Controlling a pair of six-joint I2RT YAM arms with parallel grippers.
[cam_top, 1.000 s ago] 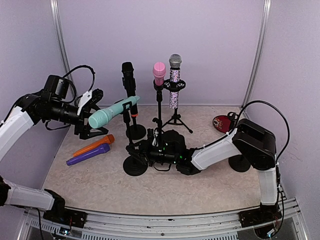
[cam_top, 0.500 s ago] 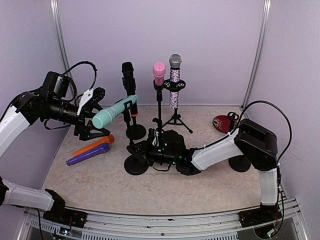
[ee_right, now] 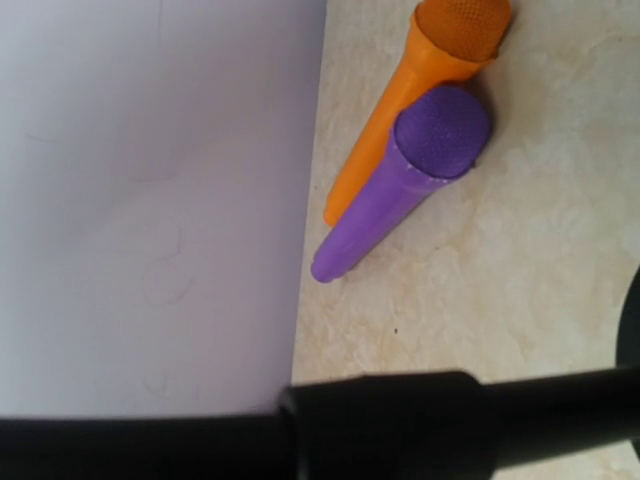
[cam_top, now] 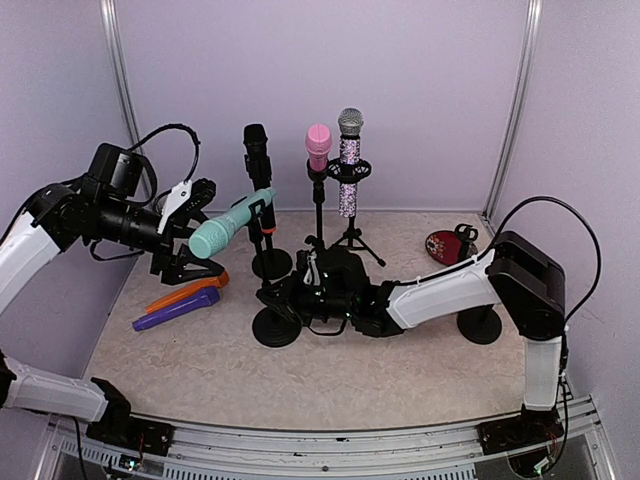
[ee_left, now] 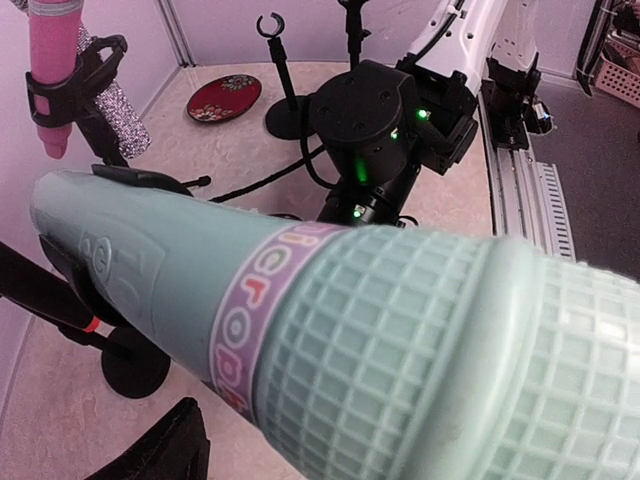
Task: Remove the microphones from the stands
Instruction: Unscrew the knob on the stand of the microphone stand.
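Observation:
A teal microphone (cam_top: 232, 224) lies tilted in the clip of a black stand (cam_top: 275, 327) left of centre. Its meshed head (ee_left: 420, 360) fills the left wrist view. My left gripper (cam_top: 196, 243) is closed around that wide head, with one dark finger (ee_left: 165, 450) showing below it. Low down, my right gripper (cam_top: 280, 297) is shut on the stand's pole (ee_right: 420, 430), which crosses the bottom of the right wrist view; its fingers are hidden there.
An orange microphone (cam_top: 190, 290) and a purple microphone (cam_top: 178, 308) lie on the table at the left. Behind stand a black microphone (cam_top: 257, 150), a pink one (cam_top: 318, 147) and a glittery one (cam_top: 349, 160). A red plate (cam_top: 447, 245) and an empty stand (cam_top: 480, 327) sit right.
My left gripper has shifted a little to the right with the teal microphone's head. My right gripper has closed onto the stand's pole and the right forearm has risen slightly.

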